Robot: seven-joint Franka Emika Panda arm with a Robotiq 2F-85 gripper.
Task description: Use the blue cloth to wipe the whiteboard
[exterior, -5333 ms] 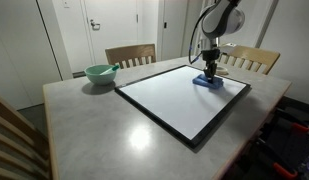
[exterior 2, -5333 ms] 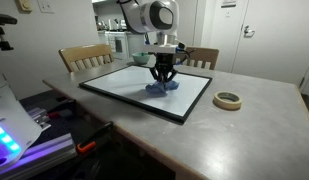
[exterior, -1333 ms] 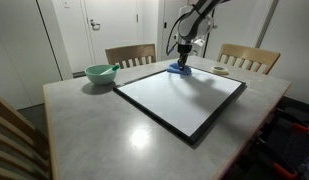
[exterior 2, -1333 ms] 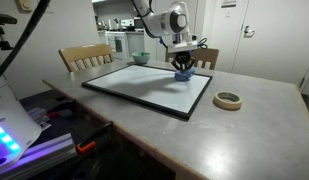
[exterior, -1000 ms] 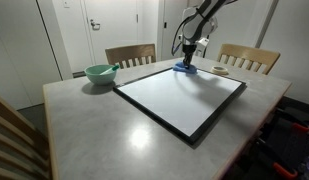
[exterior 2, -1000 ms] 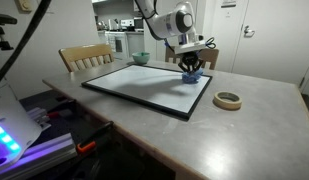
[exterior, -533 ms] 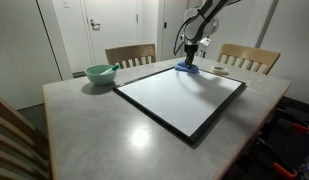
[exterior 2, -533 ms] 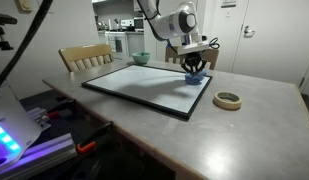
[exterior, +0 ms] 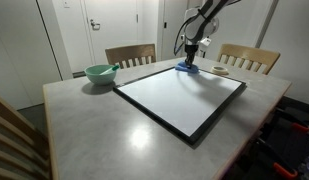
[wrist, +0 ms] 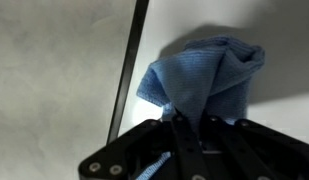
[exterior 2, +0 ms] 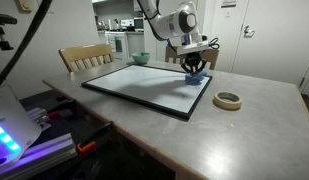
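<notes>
Since the earliest frames the claw (exterior: 190, 62) has carried the blue cloth (exterior: 187, 69) across the whiteboard (exterior: 179, 105) to its far edge. The exterior views show the cloth bunched just inside the black frame, pinched between the claw's closed fingers. A tape roll (exterior 2: 228, 100) lies on the grey tabletop (exterior: 84, 125).

We see the whiteboard (exterior: 179, 100) lying flat on the table (exterior: 94, 130), with the cloth (exterior: 187, 69) on its far corner, just inside the frame. The gripper (exterior 2: 194, 72) stands directly on top of the cloth. A bowl (exterior: 100, 73) rests on the table beside the board, apart from it. A roll of tape (exterior 2: 228, 100) lies off another side, near the cloth's corner. Behind the table stand one chair (exterior: 130, 55) by the bowl and a second chair (exterior: 249, 58) past the cloth.
</notes>
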